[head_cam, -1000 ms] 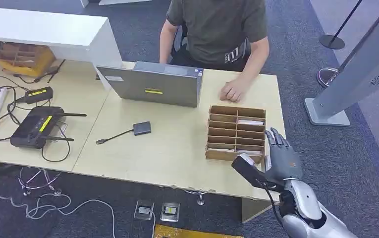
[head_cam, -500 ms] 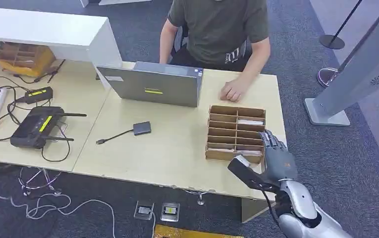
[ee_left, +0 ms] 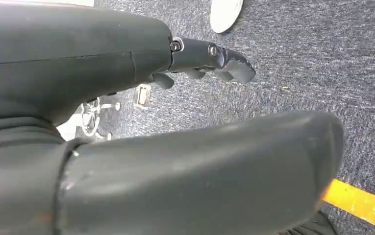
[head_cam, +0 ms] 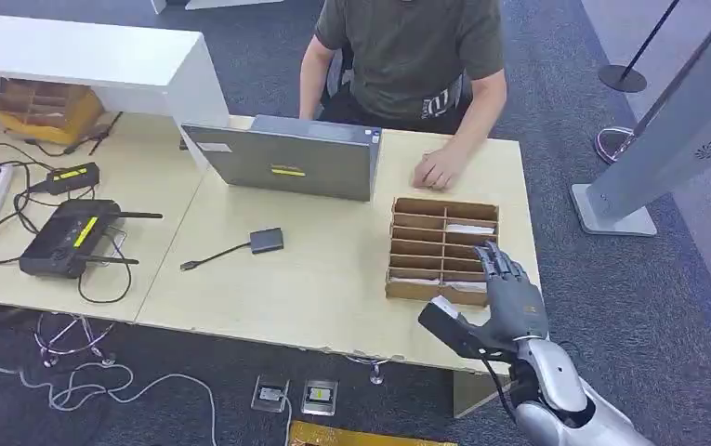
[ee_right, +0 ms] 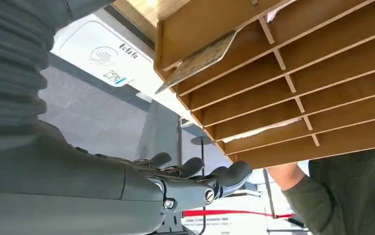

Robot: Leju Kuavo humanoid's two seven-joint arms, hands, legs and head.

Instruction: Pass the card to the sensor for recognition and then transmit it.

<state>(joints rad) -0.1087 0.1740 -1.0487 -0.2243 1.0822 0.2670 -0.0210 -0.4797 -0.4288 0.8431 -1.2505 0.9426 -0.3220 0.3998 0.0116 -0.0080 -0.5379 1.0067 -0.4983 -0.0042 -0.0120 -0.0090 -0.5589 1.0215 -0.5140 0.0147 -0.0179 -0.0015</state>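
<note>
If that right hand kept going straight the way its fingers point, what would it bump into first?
Probably the wooden card organizer. The right hand, fingers spread and empty, hovers at the organizer's near right corner, pointing across its slots toward the person. Height is unclear, so it might pass just above.

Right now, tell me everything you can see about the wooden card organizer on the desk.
The wooden card organizer is a shallow tray of light brown board, split by thin dividers into two columns of narrow slots. It lies flat near the desk's right front corner. A few slots hold pale cards. The right hand hovers at its near right corner with fingers spread.
</note>
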